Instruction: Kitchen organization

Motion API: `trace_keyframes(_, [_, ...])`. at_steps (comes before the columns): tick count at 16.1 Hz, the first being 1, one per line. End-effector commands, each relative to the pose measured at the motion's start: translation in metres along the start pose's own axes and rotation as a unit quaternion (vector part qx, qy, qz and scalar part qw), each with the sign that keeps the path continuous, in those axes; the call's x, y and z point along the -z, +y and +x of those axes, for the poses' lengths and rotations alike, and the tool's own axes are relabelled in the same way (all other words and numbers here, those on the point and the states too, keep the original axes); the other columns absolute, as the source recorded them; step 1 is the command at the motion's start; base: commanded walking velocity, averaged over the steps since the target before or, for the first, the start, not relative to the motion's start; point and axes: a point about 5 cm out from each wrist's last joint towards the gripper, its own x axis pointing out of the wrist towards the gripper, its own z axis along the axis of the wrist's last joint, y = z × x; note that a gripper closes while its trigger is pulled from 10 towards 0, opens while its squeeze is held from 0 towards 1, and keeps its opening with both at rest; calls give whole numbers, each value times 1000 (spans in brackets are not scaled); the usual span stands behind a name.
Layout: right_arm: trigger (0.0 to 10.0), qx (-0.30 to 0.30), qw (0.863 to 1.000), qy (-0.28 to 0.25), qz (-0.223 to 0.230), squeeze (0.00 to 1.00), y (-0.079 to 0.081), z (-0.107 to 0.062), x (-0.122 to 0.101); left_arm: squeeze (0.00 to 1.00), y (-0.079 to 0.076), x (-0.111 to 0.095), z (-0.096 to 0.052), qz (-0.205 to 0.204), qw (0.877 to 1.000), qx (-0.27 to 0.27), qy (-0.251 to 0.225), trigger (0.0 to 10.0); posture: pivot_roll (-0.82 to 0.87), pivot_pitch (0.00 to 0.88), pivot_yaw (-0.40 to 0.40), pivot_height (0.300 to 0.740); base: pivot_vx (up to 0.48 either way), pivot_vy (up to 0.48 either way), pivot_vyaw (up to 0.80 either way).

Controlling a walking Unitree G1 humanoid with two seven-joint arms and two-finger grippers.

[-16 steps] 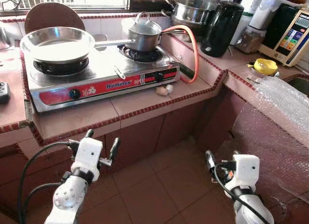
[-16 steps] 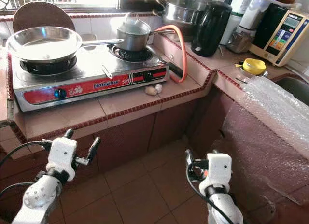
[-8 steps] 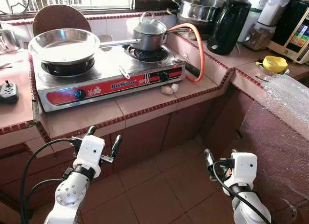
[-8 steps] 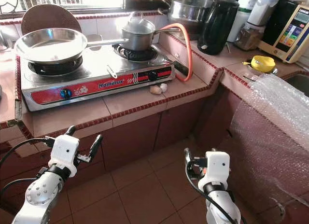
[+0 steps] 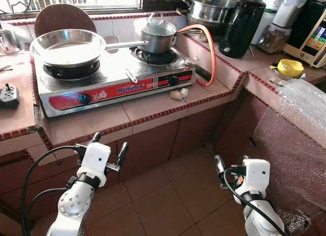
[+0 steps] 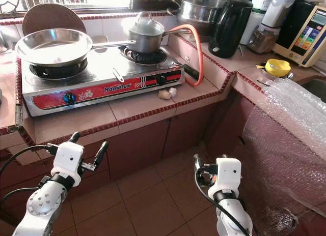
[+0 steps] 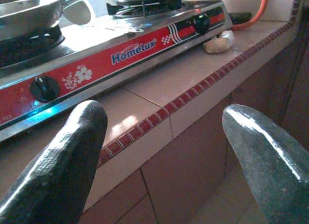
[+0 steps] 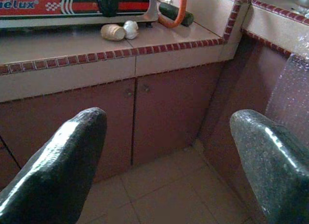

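While both claws hang spread (left claw, right claw), stove reads "Homelux".

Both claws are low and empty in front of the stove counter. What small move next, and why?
Probably raise the left claw above counter height: it hangs open in front of the tiled edge, with the stove and frying pan ahead. The right claw is open too, nearer the bubble wrap.

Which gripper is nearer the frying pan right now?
Left. The left gripper sits low in front of the counter, on the frying pan side of the stove. The right gripper hangs over the floor, further right.
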Motion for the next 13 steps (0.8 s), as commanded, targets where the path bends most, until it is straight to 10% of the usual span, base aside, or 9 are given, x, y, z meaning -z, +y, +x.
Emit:
trace_keyframes(1, [10000,2,1000,-3,-4,0,-3,1,-1,0,-4,0,2,4,1000,4,1,10000,224,0,-98,740,0,0,0])
trace_keyframes(13, [10000,19,1000,-23,9,0,2,7,-4,0,1,-10,16,41,998,44,-17,10000,205,0,24,740,0,0,0])
